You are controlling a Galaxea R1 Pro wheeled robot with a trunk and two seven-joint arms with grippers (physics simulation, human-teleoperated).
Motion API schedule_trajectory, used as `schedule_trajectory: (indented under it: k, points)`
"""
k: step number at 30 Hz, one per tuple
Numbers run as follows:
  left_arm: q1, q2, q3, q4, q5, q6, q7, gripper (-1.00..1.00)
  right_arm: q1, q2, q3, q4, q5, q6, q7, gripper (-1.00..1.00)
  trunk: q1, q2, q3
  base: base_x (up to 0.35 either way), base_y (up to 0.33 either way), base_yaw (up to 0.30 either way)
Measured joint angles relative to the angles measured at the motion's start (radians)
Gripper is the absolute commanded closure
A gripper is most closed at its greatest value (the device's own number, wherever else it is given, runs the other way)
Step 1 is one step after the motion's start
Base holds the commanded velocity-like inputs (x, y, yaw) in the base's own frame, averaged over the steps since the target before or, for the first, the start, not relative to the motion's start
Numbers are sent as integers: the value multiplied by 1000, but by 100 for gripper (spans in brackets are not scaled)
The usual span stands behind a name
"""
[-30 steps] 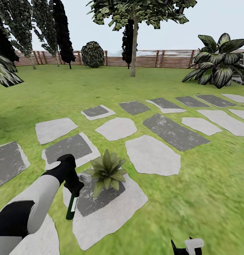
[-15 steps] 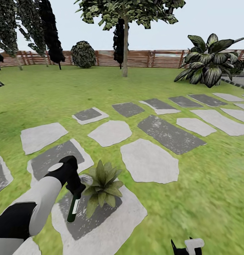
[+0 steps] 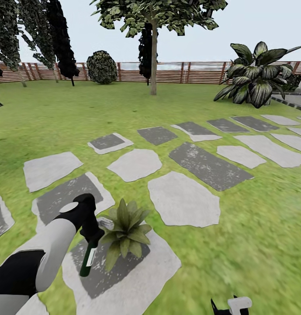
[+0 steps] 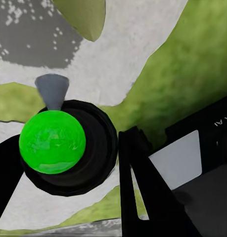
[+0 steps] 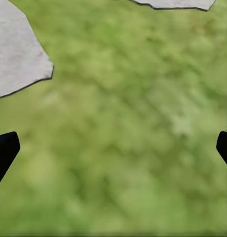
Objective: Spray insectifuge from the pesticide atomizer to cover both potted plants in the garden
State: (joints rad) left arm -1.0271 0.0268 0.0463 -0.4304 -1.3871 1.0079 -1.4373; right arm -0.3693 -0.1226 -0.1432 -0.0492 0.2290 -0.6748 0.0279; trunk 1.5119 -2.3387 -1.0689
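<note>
My left gripper is shut on the pesticide atomizer, whose dark green body with a white stripe hangs down and tilts slightly. Its pale trigger head points at a potted plant, a low rosette of pointed green leaves on a grey stepping slab just right of the gripper. The left wrist view looks at the atomizer's round end between black fingers, with the grey nozzle beyond. My right gripper hangs low at the front right, open over grass.
Grey stepping slabs run across the lawn toward the right. A large broad-leaved plant stands at the back right, a tree trunk and a round bush before the brown slat fence. Open grass lies to my right.
The whole view has swung, so slabs and plant slid left and down in the picture. The plant now sits closer to the atomizer's head. My left grip is unchanged.
</note>
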Motion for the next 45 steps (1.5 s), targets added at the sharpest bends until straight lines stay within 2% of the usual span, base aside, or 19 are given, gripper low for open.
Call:
schedule_trajectory:
  k: [11,14,20,24,32,36,40,45]
  points:
    - [1,-3,1,2,-12,0,0,100,0,0,0,1,0,0,-3,-100,0,0,0,161,0,0]
    - [0,-14,1,2,-12,0,0,100,0,0,0,1,0,1,-3,-100,0,0,0,6,0,0]
    - [2,-16,-1,4,-65,-5,0,100,0,0,0,1,0,1,-2,-100,0,0,0,0,0,0]
    - [10,-10,-3,5,-71,-7,0,100,0,3,0,2,0,0,-2,-100,0,0,0,141,0,0]
    - [11,-39,0,5,-77,-9,0,100,0,5,0,2,0,0,-2,-100,0,0,0,213,0,0]
    - [12,-63,2,12,-133,-11,-2,100,0,5,0,2,0,1,-1,-100,0,0,0,12,0,0]
    - [20,-54,-3,65,-146,-14,-3,100,0,5,0,2,0,1,-1,-100,0,0,0,1,0,0]
    - [33,-41,-3,77,-147,-16,-2,100,0,5,0,8,0,1,-1,-100,0,0,0,0,0,0]
